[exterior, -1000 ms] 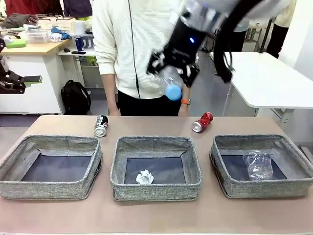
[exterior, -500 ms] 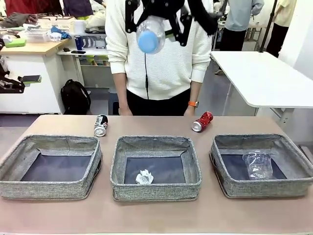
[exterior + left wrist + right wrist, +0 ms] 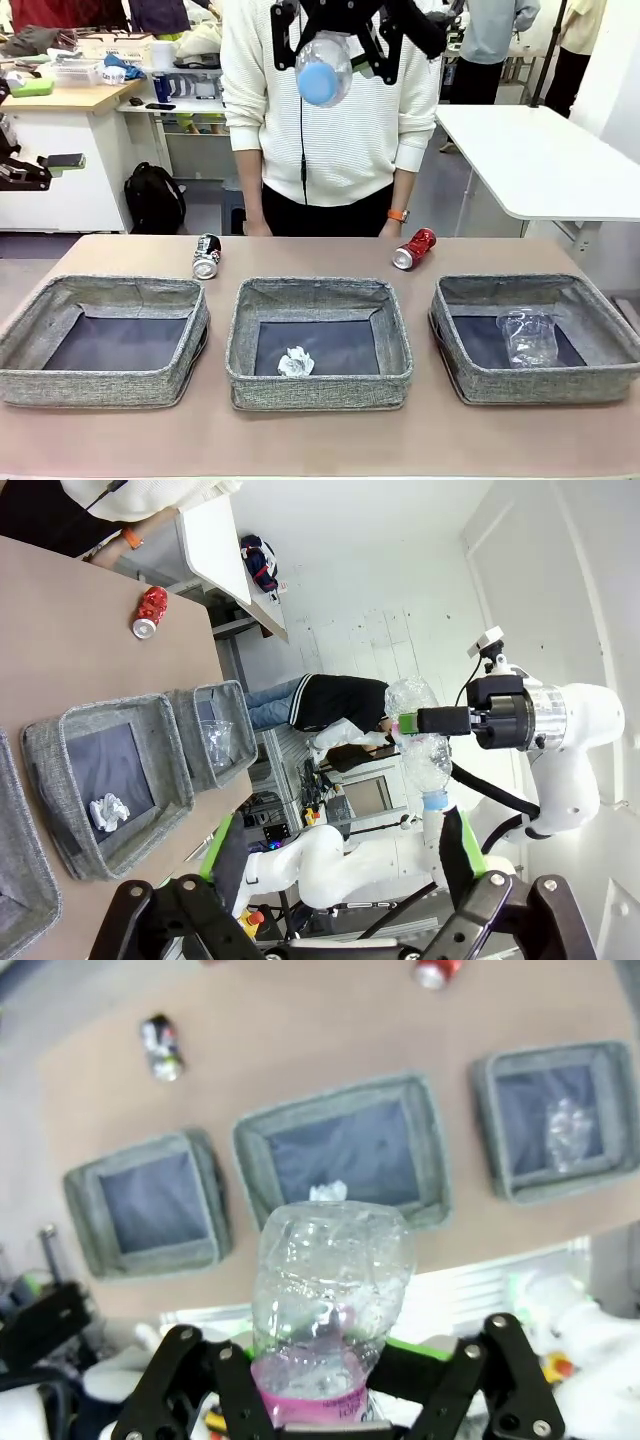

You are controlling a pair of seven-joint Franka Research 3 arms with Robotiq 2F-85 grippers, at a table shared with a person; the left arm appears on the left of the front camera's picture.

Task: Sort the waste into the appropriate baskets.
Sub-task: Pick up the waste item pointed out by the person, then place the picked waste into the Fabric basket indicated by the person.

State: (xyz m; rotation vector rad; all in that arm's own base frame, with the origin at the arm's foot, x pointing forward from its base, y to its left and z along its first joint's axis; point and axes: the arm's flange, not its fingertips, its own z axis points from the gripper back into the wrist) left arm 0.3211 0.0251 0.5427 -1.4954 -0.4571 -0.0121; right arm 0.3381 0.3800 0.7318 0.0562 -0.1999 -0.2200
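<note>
**A:** What is the right gripper (image 3: 332,40) doing?

**B:** It is pinching the clear plastic bottle (image 3: 325,62). It hangs high at twelve o'clock in the front view, before the person (image 3: 400,120), blue cap toward the camera.

**A:** And below?

**B:** At six o'clock from the bottle sits the middle basket (image 3: 318,292), with the paper ball (image 3: 296,362) inside. From that basket, the left basket (image 3: 110,288) is at nine. The right basket (image 3: 530,285) is at three and holds the clear cup (image 3: 528,338). On the table (image 3: 320,440), the black-and-silver can (image 3: 206,256) lies at ten and the red can (image 3: 414,249) near two.

**A:** The left gripper (image 3: 335,830)?

**B:** Spread wide, holding nothing.
</note>
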